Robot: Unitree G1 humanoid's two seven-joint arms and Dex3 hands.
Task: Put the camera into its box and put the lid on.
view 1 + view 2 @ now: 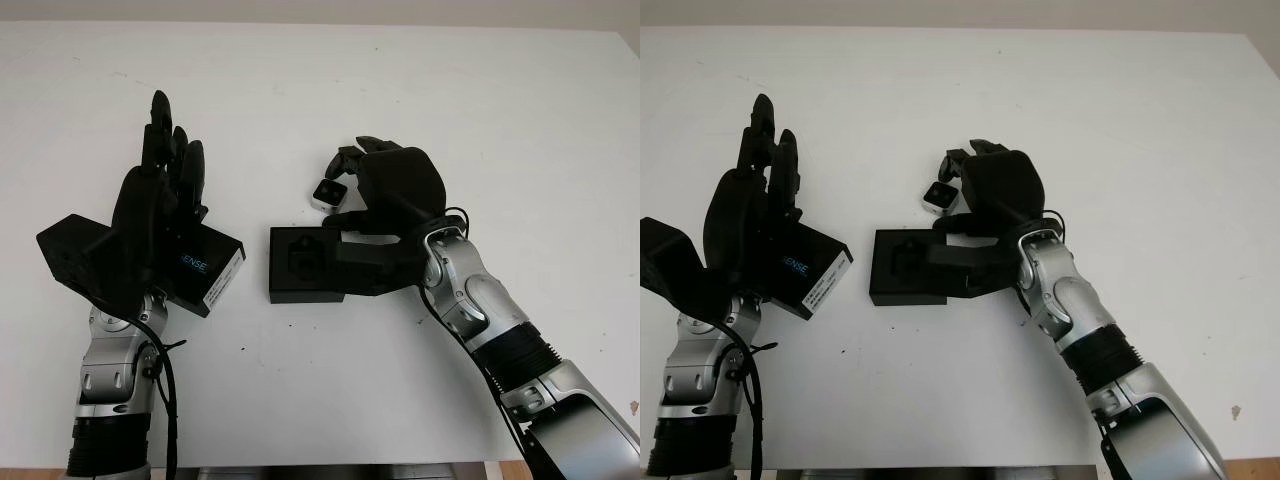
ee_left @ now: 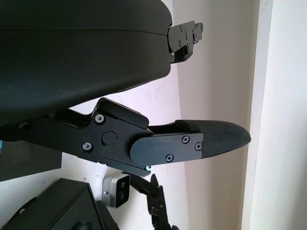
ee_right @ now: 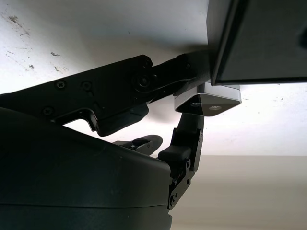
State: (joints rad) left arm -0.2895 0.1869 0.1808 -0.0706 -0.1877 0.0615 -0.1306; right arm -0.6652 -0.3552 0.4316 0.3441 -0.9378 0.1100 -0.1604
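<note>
The small silver-and-black camera (image 1: 328,192) is pinched in the fingertips of my right hand (image 1: 348,180), just above the far edge of the open black box (image 1: 285,290). The box lies on the table in the middle, its moulded insert facing up, with my right thumb at its far right corner. The right wrist view shows the camera (image 3: 208,101) right beside the box's wall (image 3: 259,38). The black lid (image 1: 215,270), with a white label, lies to the left of the box. My left hand (image 1: 172,140) is open over the lid, fingers pointing away from me.
The white table (image 1: 420,90) runs bare to its far edge and to the right. A gap of bare table separates the lid from the box.
</note>
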